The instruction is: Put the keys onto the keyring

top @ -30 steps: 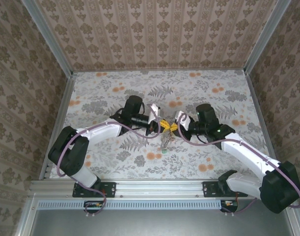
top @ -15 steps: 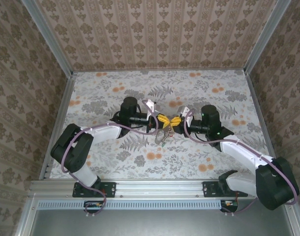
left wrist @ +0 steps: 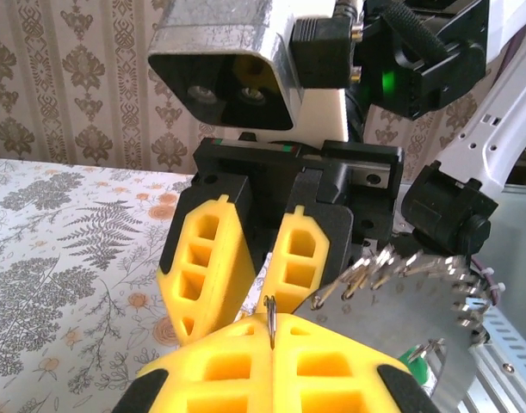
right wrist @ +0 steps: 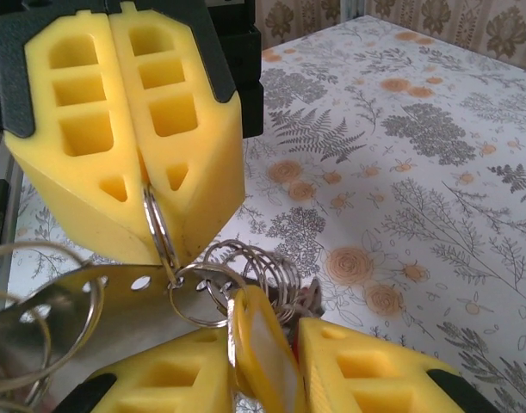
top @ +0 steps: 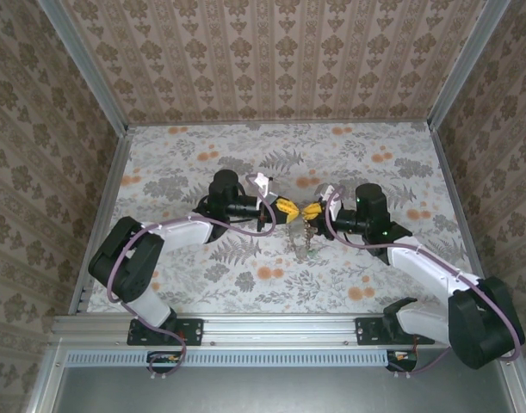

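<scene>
Your right gripper [right wrist: 267,340] fingers just parted; yellow key [right wrist: 261,366] sits between them. Left gripper [left wrist: 271,331] is clamped on a small wire ring [right wrist: 162,241], with the keyring [left wrist: 409,310] hanging just below it. Likely a release, so check the key's threaded.

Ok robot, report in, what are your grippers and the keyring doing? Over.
Left gripper shut, pinching a wire loop on the keyring. Right gripper open, yellow key between its fingers. Nothing else in the way.
</scene>
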